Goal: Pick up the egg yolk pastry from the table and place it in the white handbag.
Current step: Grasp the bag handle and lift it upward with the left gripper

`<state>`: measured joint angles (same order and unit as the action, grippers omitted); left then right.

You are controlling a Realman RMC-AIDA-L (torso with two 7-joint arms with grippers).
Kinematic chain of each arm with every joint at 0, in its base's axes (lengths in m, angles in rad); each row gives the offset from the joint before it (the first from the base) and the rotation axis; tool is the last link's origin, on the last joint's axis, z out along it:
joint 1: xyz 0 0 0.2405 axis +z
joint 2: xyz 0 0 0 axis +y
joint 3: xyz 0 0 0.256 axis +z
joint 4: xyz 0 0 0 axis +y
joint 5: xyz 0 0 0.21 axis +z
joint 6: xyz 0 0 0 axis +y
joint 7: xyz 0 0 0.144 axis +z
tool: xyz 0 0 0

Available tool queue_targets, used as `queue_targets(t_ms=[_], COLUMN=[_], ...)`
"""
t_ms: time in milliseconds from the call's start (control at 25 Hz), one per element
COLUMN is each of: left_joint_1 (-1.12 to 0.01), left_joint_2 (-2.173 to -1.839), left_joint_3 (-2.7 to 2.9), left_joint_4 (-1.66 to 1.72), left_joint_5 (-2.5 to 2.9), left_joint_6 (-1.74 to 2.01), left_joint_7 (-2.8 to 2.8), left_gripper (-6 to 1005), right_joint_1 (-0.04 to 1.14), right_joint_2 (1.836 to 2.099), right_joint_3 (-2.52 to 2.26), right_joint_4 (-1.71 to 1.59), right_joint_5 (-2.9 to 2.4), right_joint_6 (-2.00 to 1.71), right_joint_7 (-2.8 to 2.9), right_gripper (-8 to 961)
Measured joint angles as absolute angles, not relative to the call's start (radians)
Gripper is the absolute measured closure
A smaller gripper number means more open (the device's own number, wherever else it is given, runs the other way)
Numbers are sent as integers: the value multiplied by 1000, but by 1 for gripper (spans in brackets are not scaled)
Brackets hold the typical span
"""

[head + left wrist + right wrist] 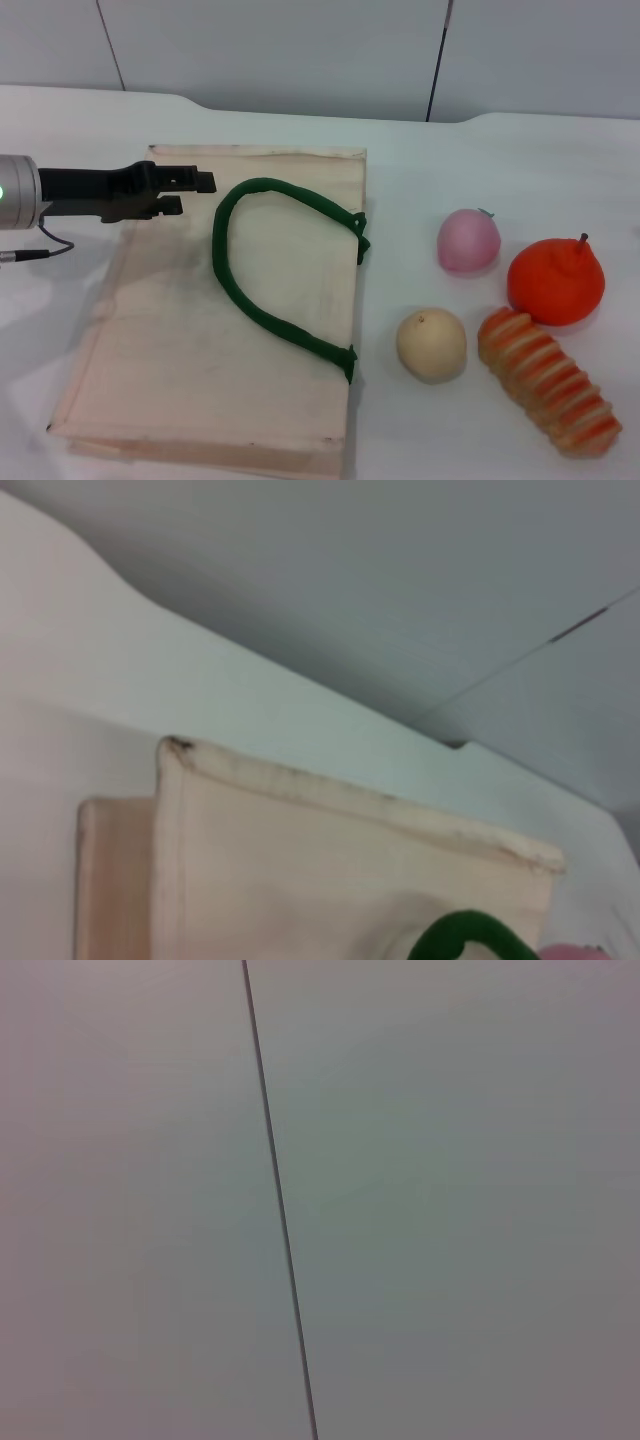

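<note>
The egg yolk pastry [431,344], a pale cream ball with a tiny nub, sits on the table just right of the white handbag [160,340]. The handbag lies flat with its dark green handle [262,290] looped on top. It also shows in the left wrist view [300,880]. My left gripper [190,194] is above the bag's far left corner, pointing right, open wide and empty. It is far from the pastry. My right gripper is out of view; the right wrist view shows only a wall panel.
A pink ball [468,241], an orange fruit [556,281] and a ridged orange-striped bread roll [548,380] lie right of the pastry. The roll almost touches it. A wall runs behind the table's far edge.
</note>
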<state>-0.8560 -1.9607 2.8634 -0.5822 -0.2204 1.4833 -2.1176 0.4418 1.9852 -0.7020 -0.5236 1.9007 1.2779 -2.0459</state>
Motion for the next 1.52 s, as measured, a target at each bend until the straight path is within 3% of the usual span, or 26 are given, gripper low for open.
queue_targets(t_ms=[760,1320,1520], left_joint_1=[-938,-978,-983], left_joint_2=[-1918,-1916,-1916], left_joint_3=[2864,2864,2864], left_joint_4=[-417,-339,-338], left_joint_5=[-19,59,95], left_joint_6=[1332,1250,1241], left_joint_7=[-2184,-2194,-2213], left_gripper=[252,262,468], right_joint_1=[448,451,451], right_joint_2=[2008,2012,2014], right_joint_3=[-663,-661,-661], right_joint_4=[-525,-526,-526], right_joint_5=[1900,1905,1907], right_joint_6=[1279,1279,1279], right_joint_7=[-2051,-2051,-2051], right_gripper=[76,77,77])
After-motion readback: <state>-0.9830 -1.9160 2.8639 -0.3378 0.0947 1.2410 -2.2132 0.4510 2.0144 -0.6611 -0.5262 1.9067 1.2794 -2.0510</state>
